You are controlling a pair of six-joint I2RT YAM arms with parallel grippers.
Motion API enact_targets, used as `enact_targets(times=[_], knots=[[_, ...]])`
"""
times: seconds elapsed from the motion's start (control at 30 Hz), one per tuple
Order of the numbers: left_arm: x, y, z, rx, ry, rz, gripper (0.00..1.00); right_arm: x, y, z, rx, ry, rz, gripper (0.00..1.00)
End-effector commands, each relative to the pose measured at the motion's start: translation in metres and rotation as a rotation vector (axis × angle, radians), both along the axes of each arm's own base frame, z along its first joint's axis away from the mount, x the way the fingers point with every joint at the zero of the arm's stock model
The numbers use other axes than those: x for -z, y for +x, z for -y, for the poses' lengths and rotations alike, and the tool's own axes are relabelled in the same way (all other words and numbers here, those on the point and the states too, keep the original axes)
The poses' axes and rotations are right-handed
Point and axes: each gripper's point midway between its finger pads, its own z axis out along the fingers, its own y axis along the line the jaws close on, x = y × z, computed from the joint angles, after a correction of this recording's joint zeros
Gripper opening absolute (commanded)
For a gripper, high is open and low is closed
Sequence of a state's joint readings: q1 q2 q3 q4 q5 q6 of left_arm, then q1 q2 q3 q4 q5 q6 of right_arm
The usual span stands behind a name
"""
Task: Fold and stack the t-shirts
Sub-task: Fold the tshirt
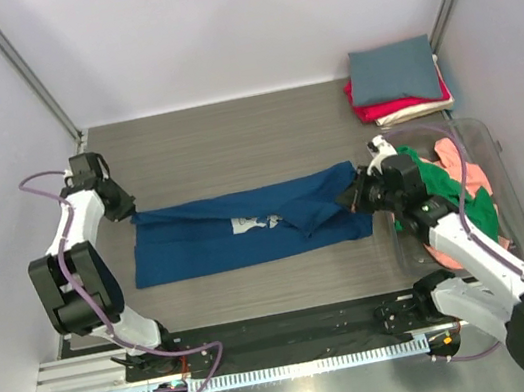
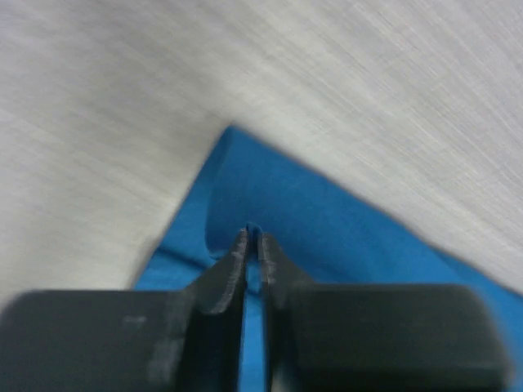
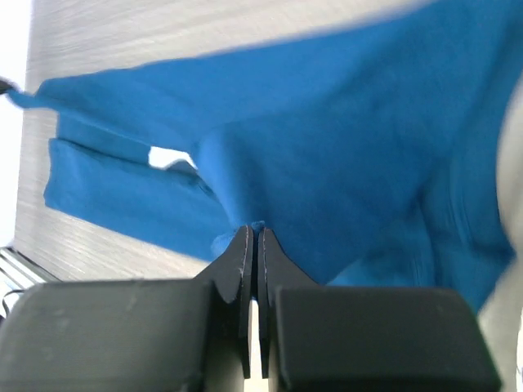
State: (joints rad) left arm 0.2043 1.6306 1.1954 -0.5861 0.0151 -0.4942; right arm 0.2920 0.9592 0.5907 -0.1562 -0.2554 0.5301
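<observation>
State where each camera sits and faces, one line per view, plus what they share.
Top external: above and behind, facing down at the table; left arm and right arm show.
Left wrist: faces along the left gripper onto a corner of the navy t-shirt.
Right wrist: faces along the right gripper across that shirt.
Shared: all show the shirt.

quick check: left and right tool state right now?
Left tool: closed, pinching the navy t-shirt near a corner.
Right tool: closed, gripping the same shirt's opposite end.
</observation>
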Motion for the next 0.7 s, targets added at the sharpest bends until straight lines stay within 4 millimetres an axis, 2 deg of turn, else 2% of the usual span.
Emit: enact_targets(times=[0.0, 0.03, 0.07, 0.13, 0.27, 0.33, 0.4, 0.43, 0.47, 0.53, 0.57, 0.63, 0.67], knots=[[-0.018, -0.02, -0.016, -0.021, 0.1, 0.006, 0.16, 0.007, -0.019, 0.012, 0.104, 0.047, -0.05, 0.06], [-0.019, -0.025, -0.018, -0.029, 0.111, -0.003, 0.24, 0.008, -0.023, 0.014, 0.116, 0.055, -0.054, 0.41], [-0.024, -0.026, -0.019, -0.036, 0.119, 0.006, 0.42, 0.011, -0.028, 0.016, 0.124, 0.057, -0.059, 0.56], [-0.028, -0.029, -0.024, -0.069, 0.138, 0.009, 0.69, 0.008, -0.033, 0.027, 0.181, 0.04, -0.056, 0.78], [-0.049, -0.024, -0.021, -0.079, 0.136, 0.087, 0.72, -0.012, -0.028, 0.034, 0.215, 0.025, -0.012, 0.81], [-0.054, -0.018, -0.013, -0.055, 0.136, 0.112, 0.72, -0.011, -0.022, 0.025, 0.189, 0.037, -0.033, 0.8], [-0.054, -0.011, 0.006, -0.001, 0.143, 0.111, 0.71, -0.013, -0.013, 0.014, 0.167, 0.046, -0.037, 0.79], [-0.049, -0.009, 0.012, 0.011, 0.146, 0.091, 0.71, 0.003, -0.008, 0.01, 0.166, 0.016, -0.089, 0.78], [-0.043, -0.007, 0.03, 0.055, 0.142, 0.075, 0.7, 0.001, -0.003, 0.002, 0.16, -0.007, -0.08, 0.77], [-0.025, -0.01, 0.044, 0.073, 0.141, 0.009, 0.7, 0.012, 0.002, -0.01, 0.147, -0.053, -0.115, 0.77], [-0.017, -0.011, 0.061, 0.112, 0.134, -0.011, 0.7, 0.024, 0.009, -0.014, 0.165, -0.108, -0.142, 0.77], [0.003, -0.015, 0.072, 0.125, 0.112, -0.068, 0.69, 0.044, 0.009, -0.018, 0.181, -0.161, -0.223, 0.77], [0.02, -0.02, 0.078, 0.137, 0.099, -0.117, 0.69, 0.061, 0.012, -0.021, 0.187, -0.197, -0.281, 0.78]])
